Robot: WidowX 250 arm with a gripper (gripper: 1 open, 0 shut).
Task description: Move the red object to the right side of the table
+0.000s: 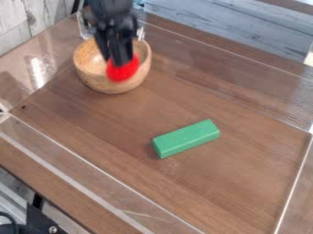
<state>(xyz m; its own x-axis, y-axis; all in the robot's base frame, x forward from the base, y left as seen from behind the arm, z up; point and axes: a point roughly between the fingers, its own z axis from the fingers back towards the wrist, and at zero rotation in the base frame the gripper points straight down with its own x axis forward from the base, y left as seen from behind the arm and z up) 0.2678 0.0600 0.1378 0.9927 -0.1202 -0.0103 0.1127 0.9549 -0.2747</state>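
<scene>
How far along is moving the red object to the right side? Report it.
Done: the blurred gripper looks to have the small bright red rounded toy in its grip, seen in front of the round wooden bowl.
Left: carrying it to the right side of the brown wood-grain table and releasing it there.

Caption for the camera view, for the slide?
Gripper closed on red object, held in front of wooden bowl; green block nearby on table.
</scene>
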